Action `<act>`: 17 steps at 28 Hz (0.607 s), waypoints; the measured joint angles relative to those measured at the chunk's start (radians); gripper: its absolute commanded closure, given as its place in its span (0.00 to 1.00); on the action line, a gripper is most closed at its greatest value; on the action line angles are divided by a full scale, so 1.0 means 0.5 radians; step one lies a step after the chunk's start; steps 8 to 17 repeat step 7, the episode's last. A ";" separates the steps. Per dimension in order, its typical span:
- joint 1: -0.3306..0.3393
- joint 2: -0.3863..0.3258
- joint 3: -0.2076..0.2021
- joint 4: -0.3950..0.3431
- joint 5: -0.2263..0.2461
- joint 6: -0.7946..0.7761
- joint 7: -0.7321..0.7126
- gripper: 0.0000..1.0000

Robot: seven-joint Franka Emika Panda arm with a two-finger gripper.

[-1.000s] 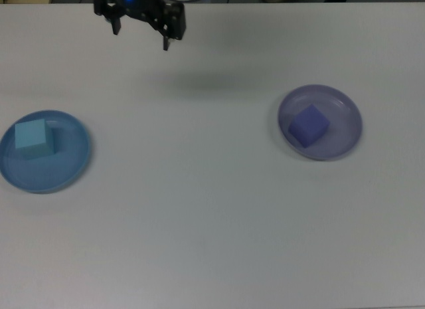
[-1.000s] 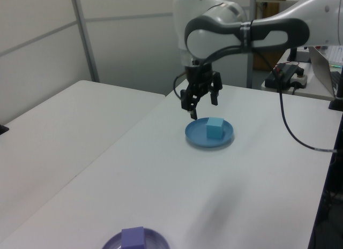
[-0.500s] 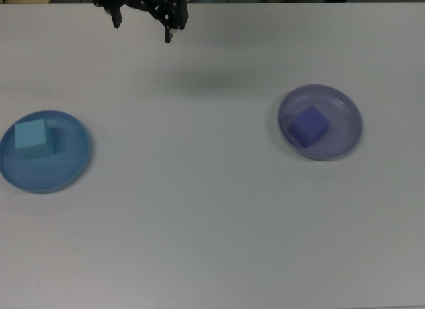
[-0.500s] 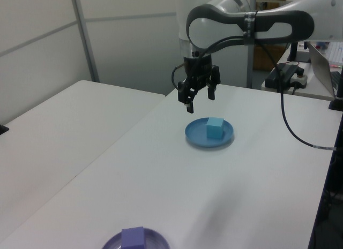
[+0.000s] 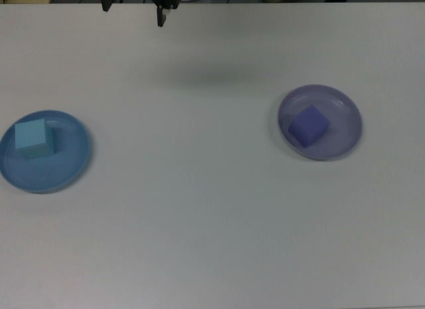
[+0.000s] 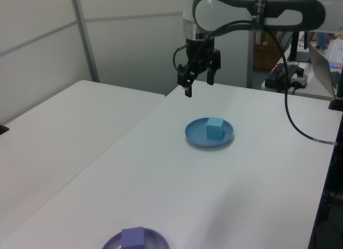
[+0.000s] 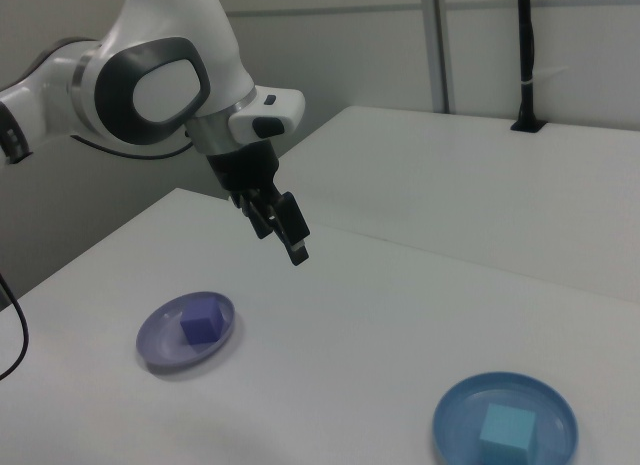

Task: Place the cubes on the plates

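2 cubes [image 5: 31, 139] [image 5: 309, 125]; 2 plates [image 5: 66, 173] [image 5: 342, 109]; 1 end effector [image 6: 197, 83].

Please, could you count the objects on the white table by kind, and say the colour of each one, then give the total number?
Cubes: 2, a light cyan cube and a violet-blue cube.
Plates: 2, a blue plate under the cyan one and a lavender plate under the violet one.
Total: 4 things on the table.
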 measured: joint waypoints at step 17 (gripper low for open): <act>0.000 0.000 -0.011 0.000 0.002 0.000 -0.022 0.00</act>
